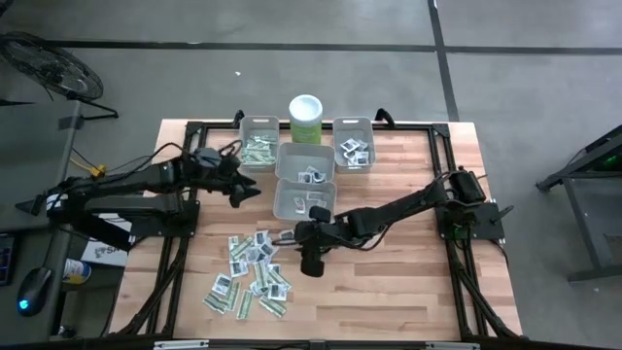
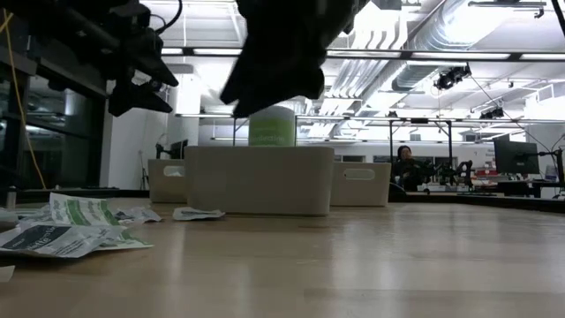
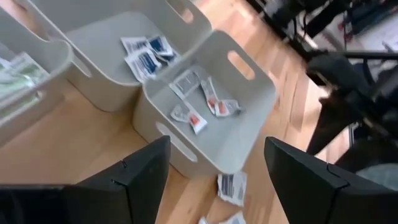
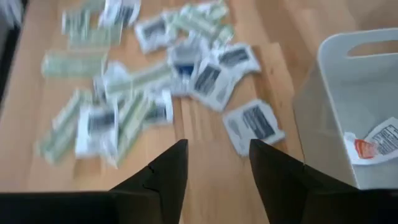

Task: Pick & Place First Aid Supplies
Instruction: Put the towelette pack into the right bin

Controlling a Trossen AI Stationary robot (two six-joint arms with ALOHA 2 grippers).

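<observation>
Packets (image 1: 251, 274) are scattered on the table (image 1: 408, 282); the right gripper (image 4: 217, 163) is held above them, jaws parted, empty; left gripper (image 3: 216, 163) partly open.

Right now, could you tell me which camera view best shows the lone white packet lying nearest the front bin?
The right wrist view: the lone packet lies flat, apart from the bin, its print visible. The left wrist view shows it partly; the low view edge-on; the high view tiny.
</observation>
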